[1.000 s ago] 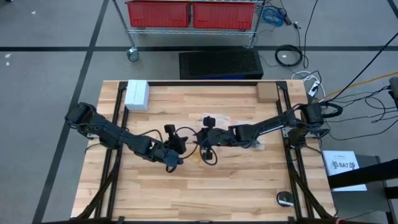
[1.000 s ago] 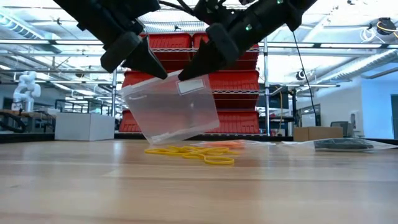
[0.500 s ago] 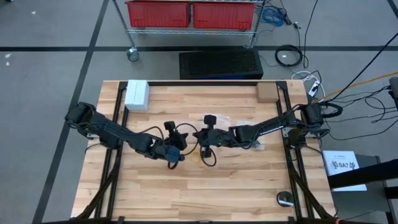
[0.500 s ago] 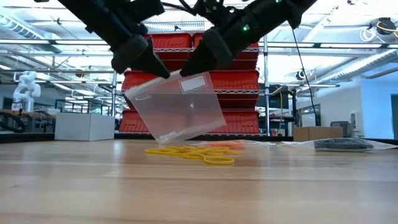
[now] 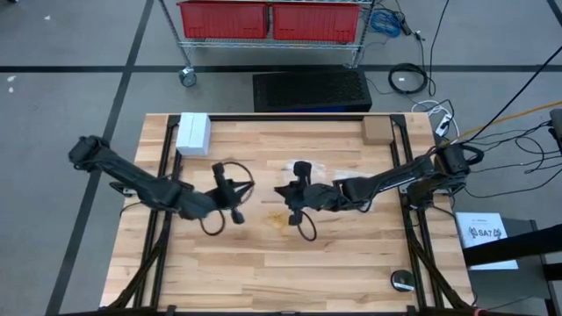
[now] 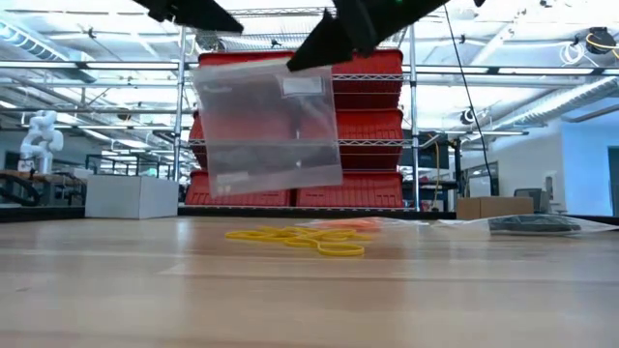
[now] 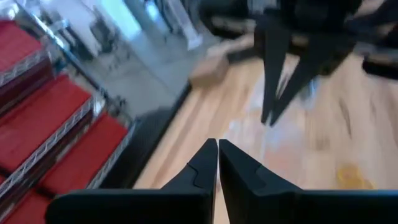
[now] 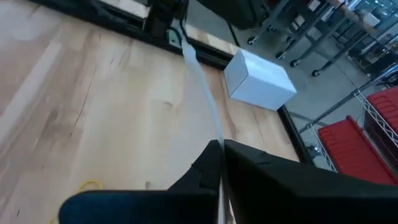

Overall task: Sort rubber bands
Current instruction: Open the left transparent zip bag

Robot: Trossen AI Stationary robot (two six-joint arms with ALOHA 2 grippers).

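The yellow rubber bands lie in a loose heap on the wooden tabletop near its middle. Above them hangs a clear plastic bag, well clear of the wood and slightly tilted. The right hand pinches the bag's upper edge with its fingers pressed together. The left hand is off to the side, apart from the bag, fingers nearly touching and holding nothing. A white box sits at the tabletop's far left corner.

The paper sheet bears the legible print "SA7".
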